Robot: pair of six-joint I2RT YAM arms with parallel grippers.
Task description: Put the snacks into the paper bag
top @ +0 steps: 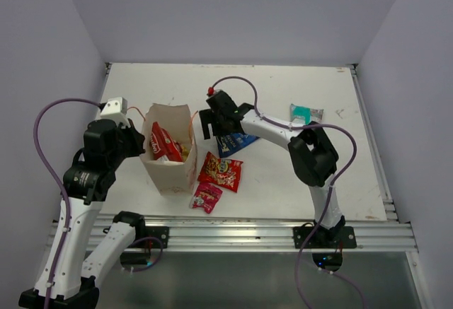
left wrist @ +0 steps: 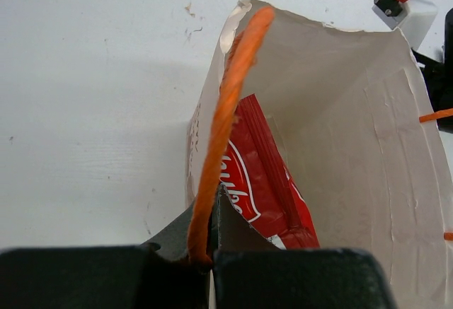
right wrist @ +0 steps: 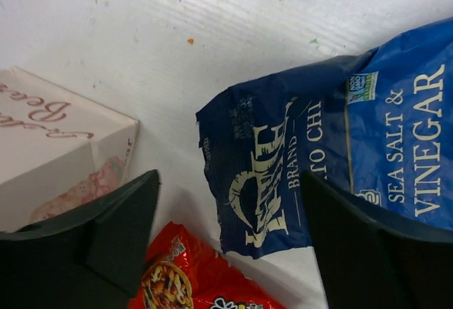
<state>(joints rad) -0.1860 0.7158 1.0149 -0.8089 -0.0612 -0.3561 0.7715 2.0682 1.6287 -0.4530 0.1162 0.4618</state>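
Blue packet (right wrist: 340, 146), lettered SEA SALT & VINEGAR

White table (top: 297, 182), scuffed, carrying upright paper bag (top: 170, 160). Just right of bag: red packet (top: 221, 172), pink packet (top: 206, 197), dark blue packet (top: 237, 145). Well apart, far right of bag: teal-and-white packet (top: 306, 114).

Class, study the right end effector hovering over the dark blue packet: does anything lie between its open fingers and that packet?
Nothing visible does. The right end effector stands open directly over the dark blue packet, whose upper face is bare. The medium red packet lies beside its corner, not on top of it.
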